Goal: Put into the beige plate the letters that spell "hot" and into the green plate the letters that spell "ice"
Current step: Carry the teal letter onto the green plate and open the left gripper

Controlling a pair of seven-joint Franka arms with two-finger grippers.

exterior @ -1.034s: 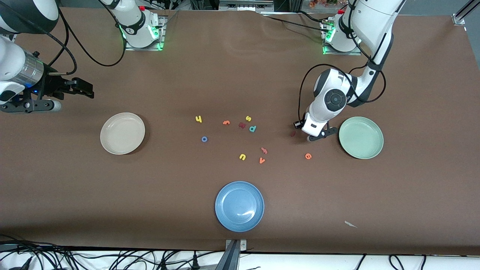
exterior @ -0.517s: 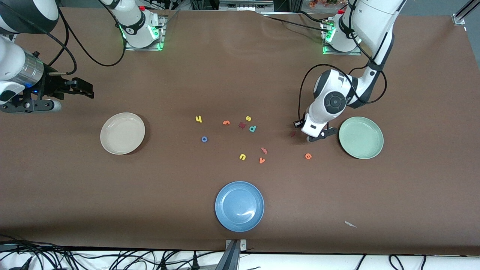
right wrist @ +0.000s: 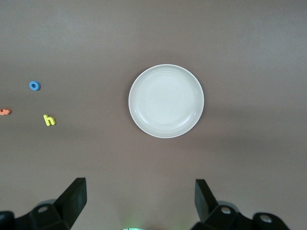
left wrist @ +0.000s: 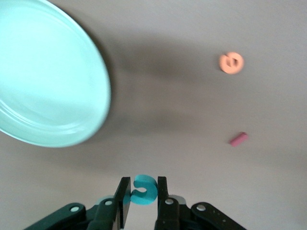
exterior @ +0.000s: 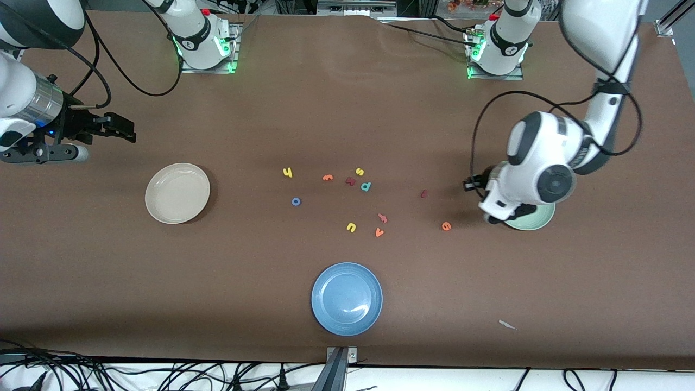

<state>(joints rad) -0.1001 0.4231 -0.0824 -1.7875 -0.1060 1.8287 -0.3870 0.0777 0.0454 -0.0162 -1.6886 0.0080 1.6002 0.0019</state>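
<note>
My left gripper (left wrist: 143,184) is shut on the teal c (left wrist: 144,190) and hangs up in the air over the table, just beside the rim of the green plate (left wrist: 43,81). In the front view the left wrist covers most of that green plate (exterior: 537,224). The orange e (exterior: 446,226) and the dark red i (exterior: 424,193) lie on the table near it. My right gripper (right wrist: 139,191) waits open and empty above the right arm's end of the table, looking down on the beige plate (right wrist: 166,101). The yellow h (exterior: 288,172), blue o (exterior: 296,201) and orange t (exterior: 327,177) lie mid-table.
A blue plate (exterior: 347,298) sits near the front edge. Other loose letters lie mid-table: yellow s (exterior: 359,171), dark red k (exterior: 350,181), teal p (exterior: 366,186), yellow u (exterior: 351,227), salmon f (exterior: 383,218), orange v (exterior: 379,232). A white scrap (exterior: 507,325) lies near the front.
My left gripper has risen from the table beside the dark red i and swung over to the green plate's rim, carrying the teal c. The right arm has not moved.
</note>
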